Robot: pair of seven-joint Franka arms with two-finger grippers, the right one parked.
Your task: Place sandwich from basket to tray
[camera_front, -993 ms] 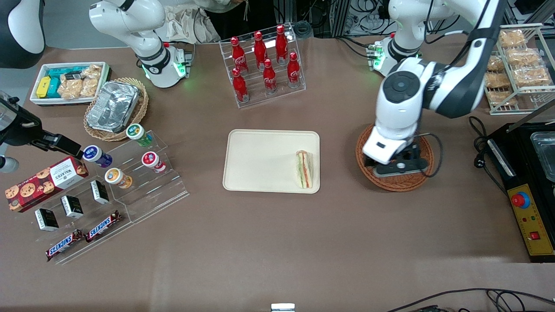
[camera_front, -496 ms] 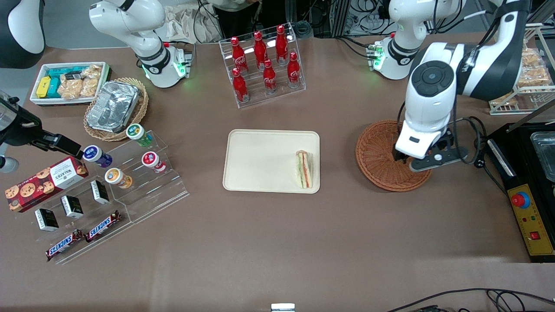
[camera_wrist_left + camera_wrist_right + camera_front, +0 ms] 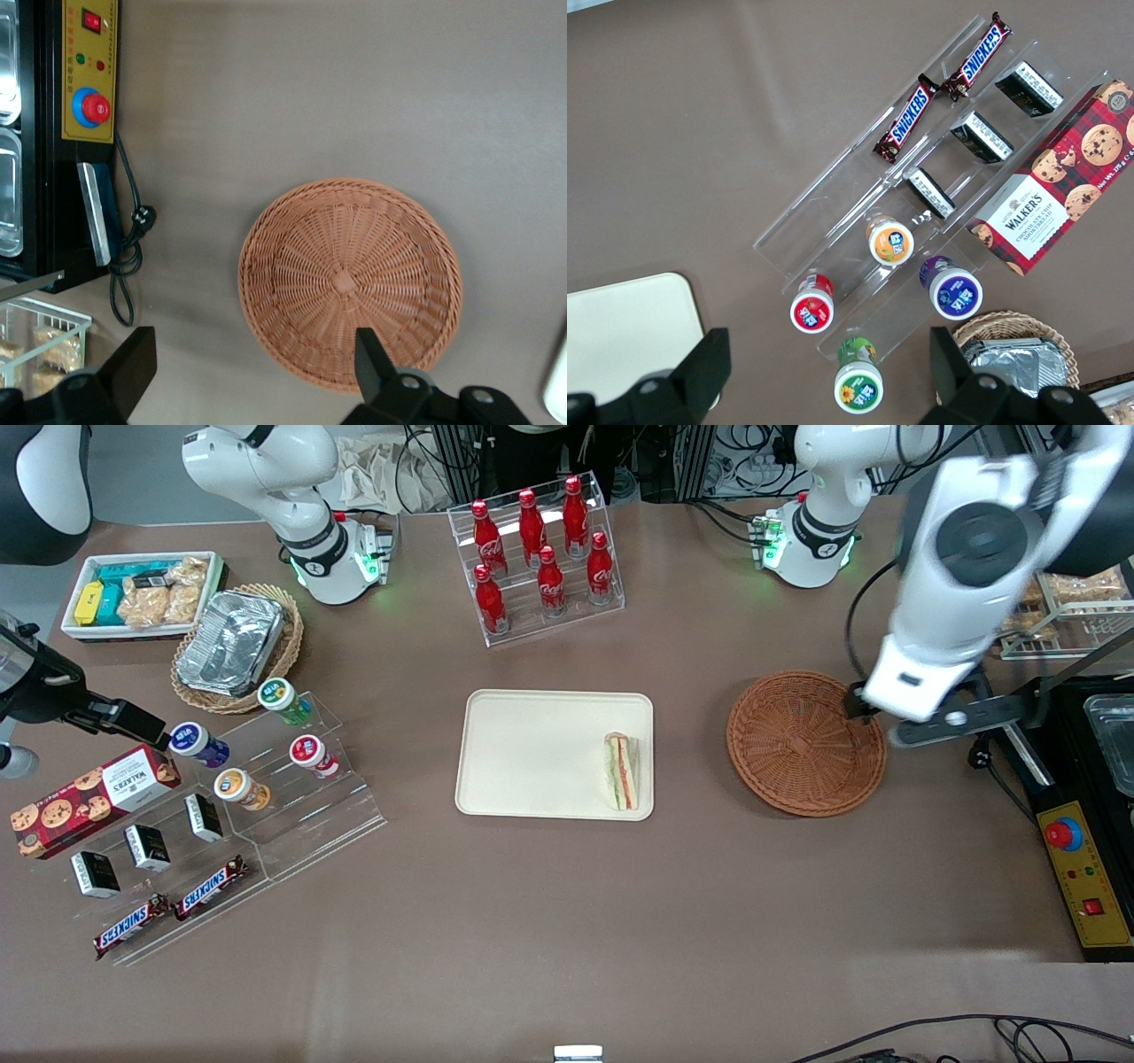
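The sandwich [image 3: 622,771], a white bread wedge with green, orange and red layers, lies on the cream tray [image 3: 532,753], near the tray's end toward the working arm. The reddish-brown wicker basket [image 3: 804,742] holds nothing; it also shows in the left wrist view [image 3: 350,282]. My left gripper [image 3: 921,722] hangs raised over the basket's rim, on the side toward the working arm's end of the table. In the left wrist view its fingers [image 3: 372,361] stand wide apart with nothing between them, so the gripper [image 3: 252,367] is open.
A black machine with a red button [image 3: 1063,834] and a cable [image 3: 979,722] sits at the working arm's end. A rack of red bottles [image 3: 536,558] stands farther from the front camera than the tray. Acrylic snack shelves [image 3: 221,806], a foil pan [image 3: 232,642] and a snack bin [image 3: 133,593] lie toward the parked arm's end.
My left gripper has risen from over the basket's middle and moved toward the working arm's end, uncovering the basket. The sandwich has stayed on the tray.
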